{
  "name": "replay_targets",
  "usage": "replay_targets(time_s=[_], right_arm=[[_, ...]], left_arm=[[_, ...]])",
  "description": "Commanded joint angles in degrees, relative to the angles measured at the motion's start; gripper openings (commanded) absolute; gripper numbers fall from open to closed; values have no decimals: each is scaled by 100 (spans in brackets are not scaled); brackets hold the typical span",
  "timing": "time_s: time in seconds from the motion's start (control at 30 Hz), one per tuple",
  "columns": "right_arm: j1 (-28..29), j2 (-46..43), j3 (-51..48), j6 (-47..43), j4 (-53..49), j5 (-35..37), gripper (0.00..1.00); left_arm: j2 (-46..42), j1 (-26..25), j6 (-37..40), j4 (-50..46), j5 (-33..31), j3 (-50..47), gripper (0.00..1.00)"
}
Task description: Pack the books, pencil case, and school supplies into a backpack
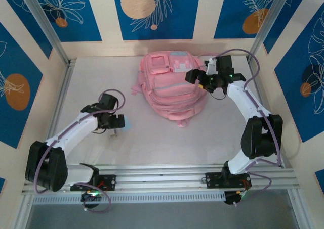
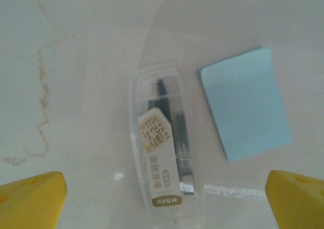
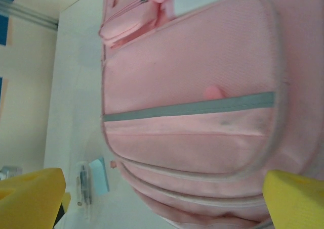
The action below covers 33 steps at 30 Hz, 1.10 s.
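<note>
Left end effector [image 2: 164, 191] was seen wide open over the clear packet [image 2: 164, 153] and light-blue pad [image 2: 245, 102]; right end effector [image 3: 164, 198], open too, was moving above the pink backpack [image 3: 192, 77].

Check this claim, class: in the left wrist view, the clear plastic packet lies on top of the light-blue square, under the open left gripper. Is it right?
Not quite. The left wrist view shows the clear plastic packet lying beside the light-blue square, bare table between them, not on top of it. The left gripper is indeed open above them.
</note>
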Motion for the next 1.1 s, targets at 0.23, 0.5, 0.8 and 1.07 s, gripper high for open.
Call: replay_targets(time_s=[0.23, 0.5, 0.8, 1.07], right_arm=[[-66, -513, -831, 317, 490, 409, 100], [126, -905, -1263, 319, 543, 422, 95], [347, -1079, -1197, 294, 569, 351, 90], [913, -814, -1041, 364, 802, -331, 87]], left_arm=[[415, 138, -619, 1105, 17, -703, 94], [837, 382, -528, 1587, 294, -796, 73], [923, 434, -376, 1733, 437, -773, 42], [146, 409, 88, 1772, 1729, -74, 41]])
